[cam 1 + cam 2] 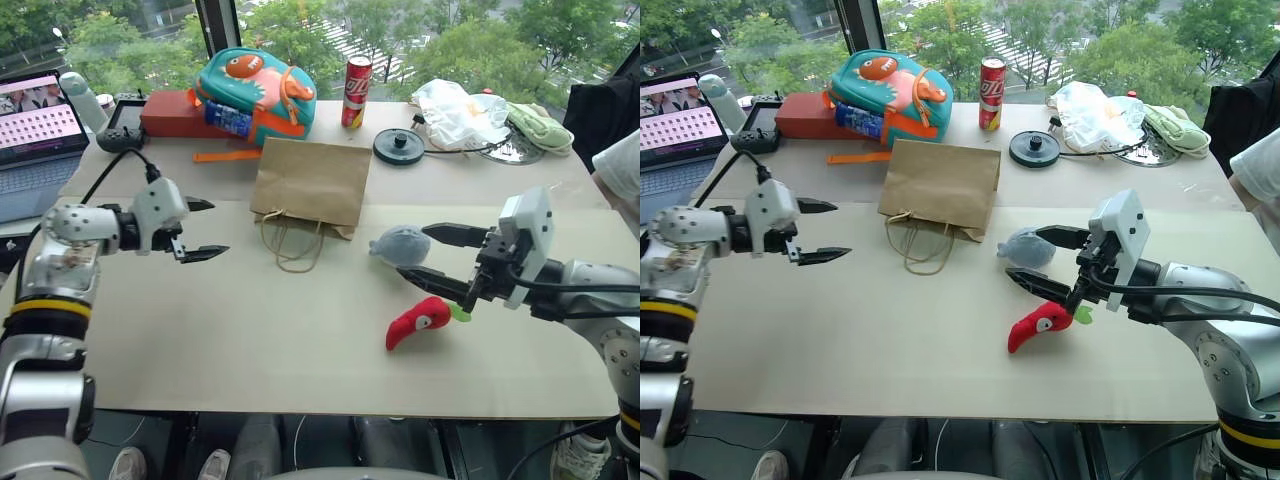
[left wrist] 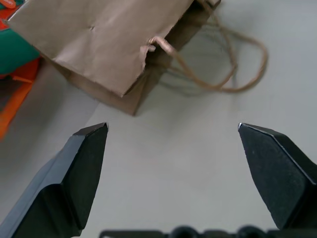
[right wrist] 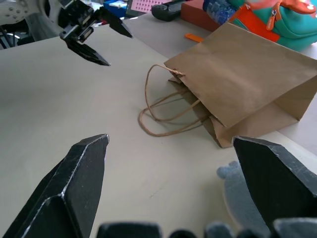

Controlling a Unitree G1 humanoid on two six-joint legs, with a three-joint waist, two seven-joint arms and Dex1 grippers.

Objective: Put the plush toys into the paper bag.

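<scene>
- The paper bag (image 1: pixel 311 182) is seen lying flat on the desk (image 1: pixel 250 340), its mouth and twine handles (image 1: pixel 292 243) turned toward the robot; the mouth looks nearly closed, so the inside cannot be seen.
- The grey-blue puffer fish (image 1: pixel 400 245) is set on the desk to the right of the bag; in the right wrist view it is cut off by the frame edge and partly covered by a finger.
- The red chili pepper (image 1: pixel 417 321) lies nearer the robot than the fish, its green stem (image 1: pixel 459 313) partly hidden behind the lower finger of the right end effector (image 1: pixel 434 255).
- The right end effector is held wide open, its fingers above the desk and not around the fish, nothing gripped.
- The left end effector (image 1: pixel 206 229) is likewise spread wide and empty, above bare desk to the left of the bag, pointed toward it.
- At the far desk edge are seen a teal and orange dinosaur backpack (image 1: pixel 258 88), a red can (image 1: pixel 356 92), a white plastic bag (image 1: pixel 458 112) and a pale green cloth (image 1: pixel 541 127); a laptop (image 1: pixel 35 135) is cut off at the left.
</scene>
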